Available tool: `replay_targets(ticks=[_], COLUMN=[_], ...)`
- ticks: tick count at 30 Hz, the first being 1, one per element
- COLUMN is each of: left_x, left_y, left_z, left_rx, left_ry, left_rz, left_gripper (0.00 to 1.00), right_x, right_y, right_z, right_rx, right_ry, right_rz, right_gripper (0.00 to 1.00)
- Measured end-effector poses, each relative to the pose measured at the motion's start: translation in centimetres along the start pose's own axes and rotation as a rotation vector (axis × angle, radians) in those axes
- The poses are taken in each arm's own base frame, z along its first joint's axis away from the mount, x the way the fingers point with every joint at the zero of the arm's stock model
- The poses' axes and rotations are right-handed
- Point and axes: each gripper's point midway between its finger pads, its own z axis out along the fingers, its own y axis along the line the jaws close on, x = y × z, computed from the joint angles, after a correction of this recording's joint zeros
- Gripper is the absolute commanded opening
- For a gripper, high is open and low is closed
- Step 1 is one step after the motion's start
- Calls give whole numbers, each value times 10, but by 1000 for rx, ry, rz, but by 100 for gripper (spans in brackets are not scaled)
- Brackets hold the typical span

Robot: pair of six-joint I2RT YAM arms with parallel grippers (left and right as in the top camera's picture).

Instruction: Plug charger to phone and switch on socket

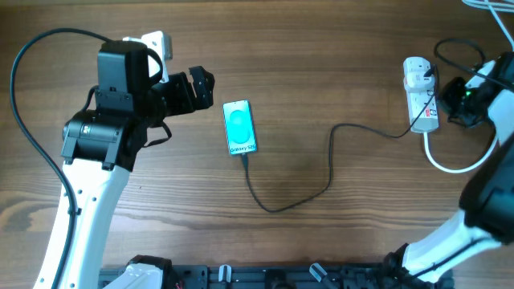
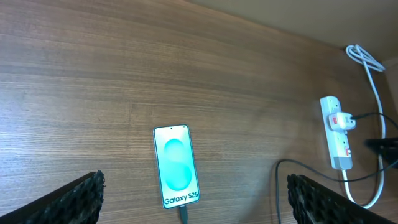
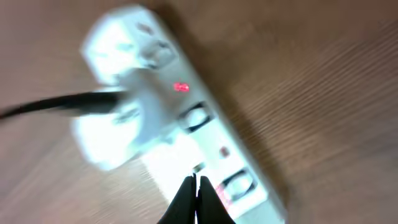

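Note:
The phone (image 1: 239,127) lies flat mid-table, light-blue screen up, "Galaxy S25" at its near end; it also shows in the left wrist view (image 2: 176,165). The thin black charger cable (image 1: 331,164) is plugged into the phone's near end and curves right to a white plug (image 1: 416,74) in the white socket strip (image 1: 422,98). In the right wrist view the strip (image 3: 211,143) is blurred, with a red light (image 3: 181,87) lit beside the plug. My right gripper (image 3: 196,180) is shut and empty, its tips just over the strip. My left gripper (image 2: 196,199) is open, left of and above the phone.
The strip's thick white cord (image 1: 450,164) loops at the right edge by my right arm. More white cord (image 2: 367,62) lies at the far right corner. My left arm's black cable (image 1: 32,96) arcs over the left side of the table.

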Motion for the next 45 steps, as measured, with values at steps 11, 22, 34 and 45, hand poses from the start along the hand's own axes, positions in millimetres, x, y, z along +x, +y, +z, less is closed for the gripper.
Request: replay_targets(ticks=[11,22,34,45], left_x=[0,0,0,0], left_y=[0,0,0,0], left_z=[0,0,0,0], left_rx=[0,0,0,0], left_ry=[1,0,1,1], left_rz=[0,0,0,0], left_gripper=[100,100,100,100], right_x=[12,118,173,155], right_y=[64,161,158,150], right_z=[-161,-264,-286,-251], right_rx=[-103,-346,-384,-288], right_ry=[-209,-272,-190,-115], right_rz=[-226,-617,-646,-609], right_gripper=[4,4,100,100])
